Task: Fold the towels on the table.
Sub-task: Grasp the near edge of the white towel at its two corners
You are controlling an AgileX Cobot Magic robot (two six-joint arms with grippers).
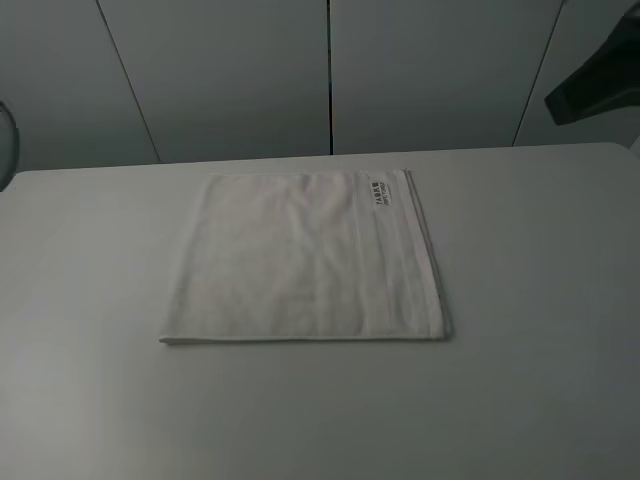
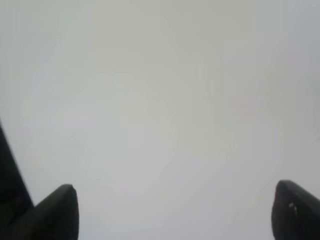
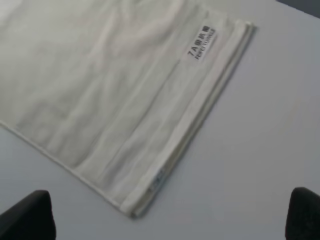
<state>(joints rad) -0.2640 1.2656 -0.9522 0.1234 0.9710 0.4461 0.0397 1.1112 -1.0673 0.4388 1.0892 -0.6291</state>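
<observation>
The white towel (image 1: 305, 260) lies flat in the middle of the table (image 1: 540, 300), roughly square. A woven band (image 1: 405, 260) runs along its right edge and a dark-printed label (image 1: 377, 192) sits at the far right corner. In the right wrist view the towel (image 3: 100, 85) shows stacked layers along the banded edge. My right gripper (image 3: 165, 220) hangs open above the table well to the right of the towel, holding nothing. My left gripper (image 2: 175, 215) is open over bare white tabletop (image 2: 160, 100), with no towel in its view.
A dark part of the right arm (image 1: 595, 85) shows at the upper right above the table's far edge. Grey wall panels (image 1: 330, 70) stand behind the table. A dark curved cable (image 1: 8, 140) shows at the left edge.
</observation>
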